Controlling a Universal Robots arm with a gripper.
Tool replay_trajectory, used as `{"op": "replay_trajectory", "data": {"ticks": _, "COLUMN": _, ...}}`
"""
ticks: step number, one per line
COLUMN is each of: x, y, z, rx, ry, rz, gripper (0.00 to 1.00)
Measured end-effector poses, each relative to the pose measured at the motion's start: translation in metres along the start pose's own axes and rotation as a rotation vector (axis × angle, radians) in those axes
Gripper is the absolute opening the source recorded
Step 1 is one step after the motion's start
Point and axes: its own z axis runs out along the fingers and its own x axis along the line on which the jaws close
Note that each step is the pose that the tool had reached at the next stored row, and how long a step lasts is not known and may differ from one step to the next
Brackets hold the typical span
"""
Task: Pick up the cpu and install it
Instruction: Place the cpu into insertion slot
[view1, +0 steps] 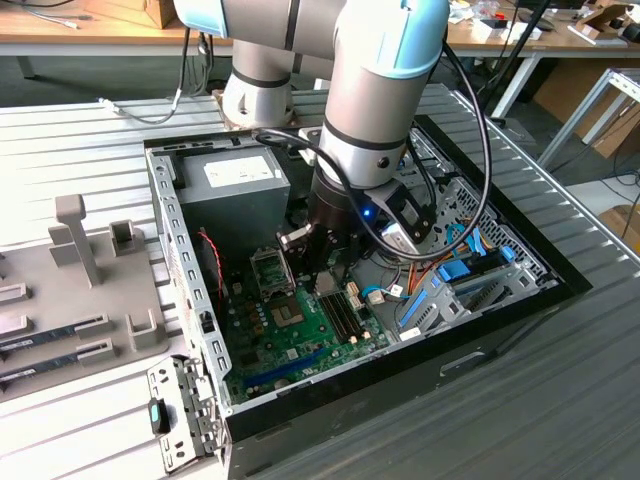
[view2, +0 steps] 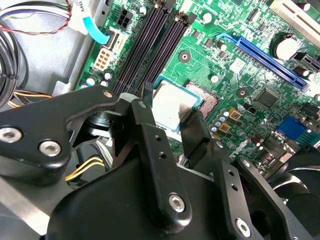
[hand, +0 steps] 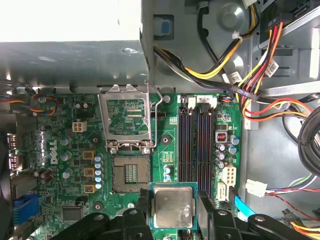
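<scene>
Gripper (hand: 173, 212) clamped on the cpu (hand: 173, 204) by opposite edges, metal top up, kept level, presumably for a square seating. It hangs over the motherboard (hand: 169, 132), just off the open socket (hand: 131, 172) corner nearest the memory slots (hand: 197, 140). The load plate (hand: 125, 117) stands raised. Height above the board is hard to tell.

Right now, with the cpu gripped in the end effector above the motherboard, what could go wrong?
1. In the first wrist view the cpu, held in the end effector, looks offset from the open socket. Lowering from here could set it on the socket's edge and damage the contacts.
2. The memory slots lie close beside one finger, which might strike them during descent.
</scene>
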Motion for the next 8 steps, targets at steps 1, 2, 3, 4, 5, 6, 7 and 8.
{"op": "replay_trajectory", "data": {"ticks": 1, "x": 0.0000, "y": 0.0000, "z": 0.0002, "rx": 0.0000, "ry": 0.0000, "rz": 0.000, "gripper": 0.47}}
{"op": "replay_trajectory", "data": {"ticks": 2, "x": 0.0000, "y": 0.0000, "z": 0.0004, "rx": 0.0000, "ry": 0.0000, "rz": 0.000, "gripper": 0.47}}
{"op": "replay_trajectory", "data": {"ticks": 3, "x": 0.0000, "y": 0.0001, "z": 0.0010, "rx": 0.0000, "ry": 0.0000, "rz": 0.000, "gripper": 0.47}}
{"op": "replay_trajectory", "data": {"ticks": 4, "x": 0.0001, "y": 0.0002, "z": 0.0014, "rx": -0.0001, "ry": 0.0000, "rz": 0.000, "gripper": 0.47}}
{"op": "replay_trajectory", "data": {"ticks": 5, "x": 0.0003, "y": 0.0005, "z": 0.0017, "rx": -0.0001, "ry": 0.0000, "rz": 0.000, "gripper": 0.47}}
{"op": "replay_trajectory", "data": {"ticks": 6, "x": 0.0006, "y": 0.0013, "z": 0.0021, "rx": 0.0001, "ry": 0.0000, "rz": 0.000, "gripper": 0.47}}
{"op": "replay_trajectory", "data": {"ticks": 7, "x": 0.0007, "y": 0.0030, "z": 0.0025, "rx": -0.0001, "ry": 0.0000, "rz": 0.000, "gripper": 0.47}}
{"op": "replay_trajectory", "data": {"ticks": 8, "x": 0.0008, "y": 0.0041, "z": 0.0028, "rx": 0.0000, "ry": 0.0000, "rz": 0.000, "gripper": 0.47}}
